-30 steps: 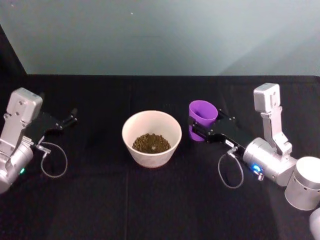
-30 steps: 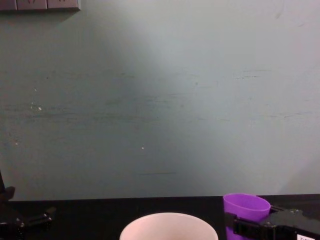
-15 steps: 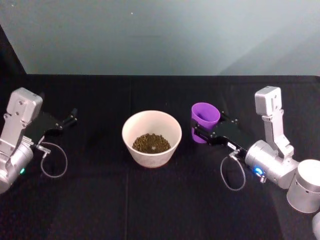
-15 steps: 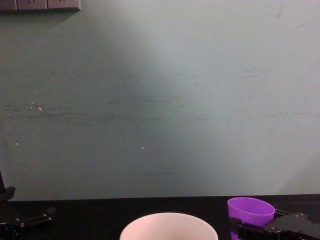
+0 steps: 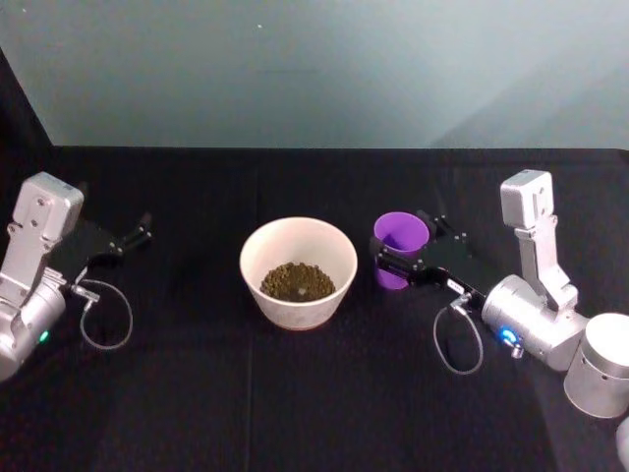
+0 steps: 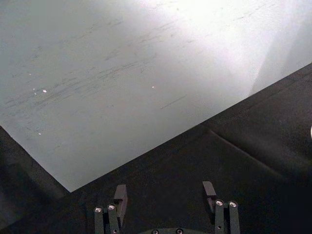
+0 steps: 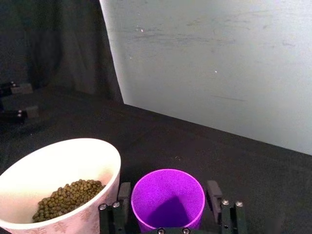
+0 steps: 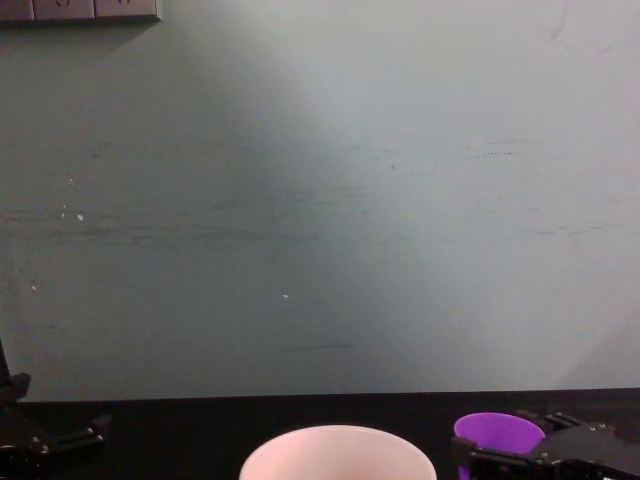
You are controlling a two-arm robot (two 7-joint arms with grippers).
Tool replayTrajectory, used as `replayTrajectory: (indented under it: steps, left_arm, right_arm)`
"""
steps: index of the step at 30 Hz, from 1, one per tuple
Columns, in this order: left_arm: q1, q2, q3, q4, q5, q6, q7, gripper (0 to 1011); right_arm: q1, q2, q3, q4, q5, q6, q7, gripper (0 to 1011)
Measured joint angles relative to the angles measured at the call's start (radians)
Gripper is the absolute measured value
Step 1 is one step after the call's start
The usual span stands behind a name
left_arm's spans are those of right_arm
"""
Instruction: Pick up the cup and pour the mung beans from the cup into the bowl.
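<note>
Black tablecloth point(image 5: 295, 393), grey-green wall point(image 8: 320, 200) w/ outlets point(image 8: 80, 10).

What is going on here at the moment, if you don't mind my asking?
The right gripper has its fingers on either side of the purple cup, which stands upright and looks empty just right of the white bowl. The mung beans already lie in the bowl. The left gripper rests open at the table's left side.

The cup point(image 5: 400, 246), upright between the right gripper's open fingers, has dropped lower than a second ago. It now sits just beside the bowl point(image 5: 298, 271), at its 3 o'clock.
</note>
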Motion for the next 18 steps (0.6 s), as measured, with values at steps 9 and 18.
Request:
replayTrajectory:
  steps: [9,18]
  left_arm:
    - [0.000,0.000,0.000,0.000,0.000,0.000,0.000,1000]
    - [0.000,0.000,0.000,0.000,0.000,0.000,0.000,1000]
  right_arm:
    - [-0.003,0.016,-0.014,-0.030,0.017,-0.017,-0.015,1002]
    - [-0.028,0.058,-0.004,-0.181,0.011,-0.025,-0.078,1002]
